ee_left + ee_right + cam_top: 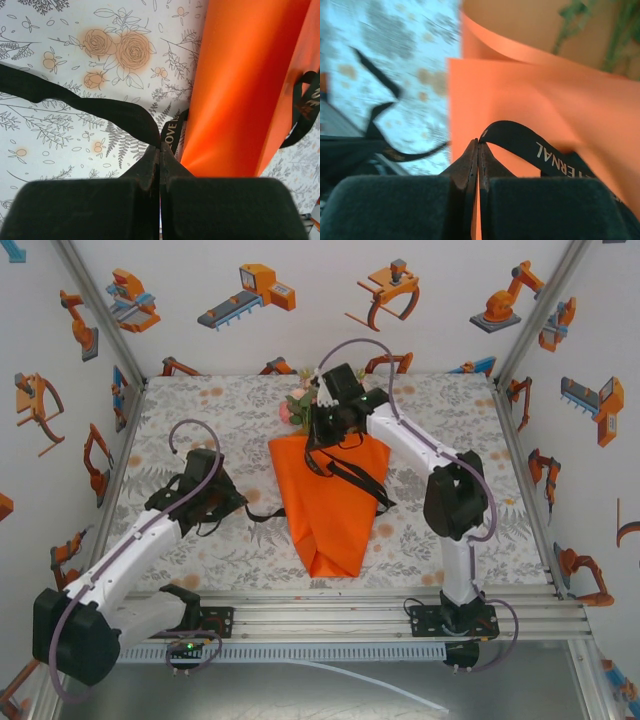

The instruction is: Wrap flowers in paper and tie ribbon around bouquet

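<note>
The bouquet lies in the middle of the table as an orange paper [330, 510] cone, its point toward me. The flowers [298, 405], pink and cream with green leaves, stick out of its far end. A black ribbon [357, 480] runs loosely over the cone. My left gripper [240, 508] sits just left of the cone, shut on the ribbon [100, 107] where it folds at the gripper [161, 146], beside the paper [240, 85]. My right gripper [322, 438] hovers over the cone's wide end, and in its wrist view the gripper [479, 142] is shut on a printed ribbon [530, 142] loop above the paper [520, 95]; green stems [570, 20] blur behind.
The flowered tablecloth [200, 410] covers the table inside white walls with orange robot pictures. A metal rail [330, 610] carrying both arm bases runs along the near edge. A loose ribbon tail [380, 80] trails over the cloth left of the cone.
</note>
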